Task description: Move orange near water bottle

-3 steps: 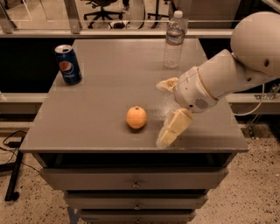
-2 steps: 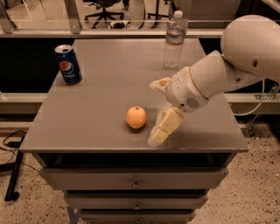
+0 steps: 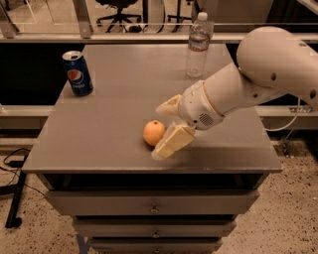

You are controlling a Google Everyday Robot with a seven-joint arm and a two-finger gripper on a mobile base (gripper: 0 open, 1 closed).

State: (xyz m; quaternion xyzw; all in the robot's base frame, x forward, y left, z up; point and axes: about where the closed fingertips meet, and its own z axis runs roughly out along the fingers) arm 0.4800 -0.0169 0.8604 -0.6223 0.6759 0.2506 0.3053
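Note:
The orange (image 3: 153, 132) sits on the grey table top (image 3: 109, 129), near the front middle. The water bottle (image 3: 198, 44) stands upright at the back of the table, right of centre. My gripper (image 3: 161, 130) comes in from the right on a white arm. Its two cream fingers are spread open, one finger (image 3: 170, 143) in front of the orange and the other (image 3: 168, 105) behind it. The orange lies between the fingertips, close to the front one. I cannot tell whether they touch it.
A blue Pepsi can (image 3: 77, 72) stands upright at the back left of the table. The table's front edge (image 3: 149, 168) lies just below the gripper, with drawers underneath. Office chairs (image 3: 119, 15) stand behind the table.
My gripper has moved left toward the orange, so its open fingers now straddle it. The orange, bottle and can have not moved.

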